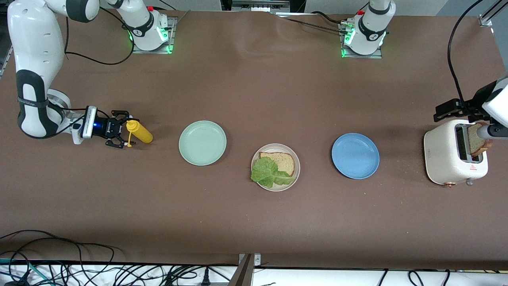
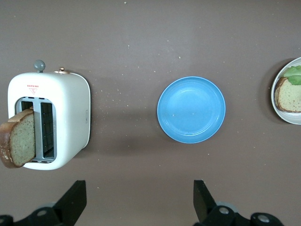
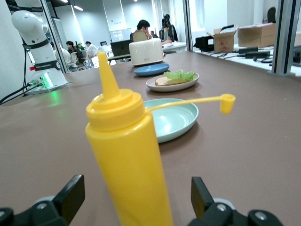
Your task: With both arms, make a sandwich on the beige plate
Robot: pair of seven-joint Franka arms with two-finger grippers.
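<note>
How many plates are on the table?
3, in a row: mint-green plate toward the right arm's end, beige plate in the middle, blue plate toward the left arm's end.

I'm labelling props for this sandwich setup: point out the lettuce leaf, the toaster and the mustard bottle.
lettuce leaf (image 1: pixel 269 172), front view, middle of the leaf.
toaster (image 2: pixel 70 117), left wrist view, its white top beside the slots.
mustard bottle (image 3: pixel 129 160), right wrist view, its yellow body.

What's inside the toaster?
A slice of brown-crusted bread stands in one slot of the white toaster, its top half poking out. The slot beside it looks empty. The bread's lower part is hidden down inside the slot.
</note>
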